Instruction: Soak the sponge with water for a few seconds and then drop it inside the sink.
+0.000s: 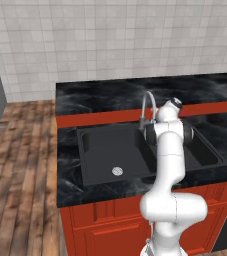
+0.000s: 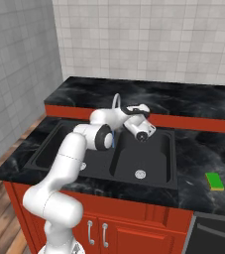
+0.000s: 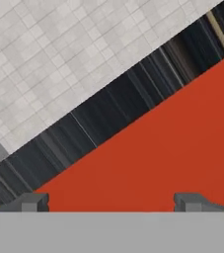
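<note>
1. Tabletop (image 2: 203, 158): glossy black marbled top over red cabinets, with a raised back ledge above a red strip.
2. Sink (image 2: 156, 171): matte black double basin set into the tabletop. The wide basin sat on the arm's left and the narrower one on its right, each with a round silver drain. Both basins looked bare.
3. Arm: it reached forward over the divider between the basins, with the wrist up near the faucet (image 1: 147, 102).
4. Tool (image 3: 111, 201): the two tips stood wide apart with nothing between them, so it was released and carrying nothing. The hand view looked at the red strip and the back ledge, rolled to a slant. It pointed at the back of the sink, not at the sponge.
5. Water (image 2: 113, 140): a thin light-blue streak fell below the faucet spout, just beside the forearm, so the tap looked to be on.
6. Sponge (image 2: 214, 181): it lay flat, green face up, on the tabletop right of the sink, near the front edge and well apart from the tool.
7. Key relation: the sponge lay to the tool's right and back toward the robot. Its long axis ran roughly front to back, slightly skewed. My read: the sponge was not yet picked up, so the next move needed a swing right, then a descent with the tips across the short side.
</note>
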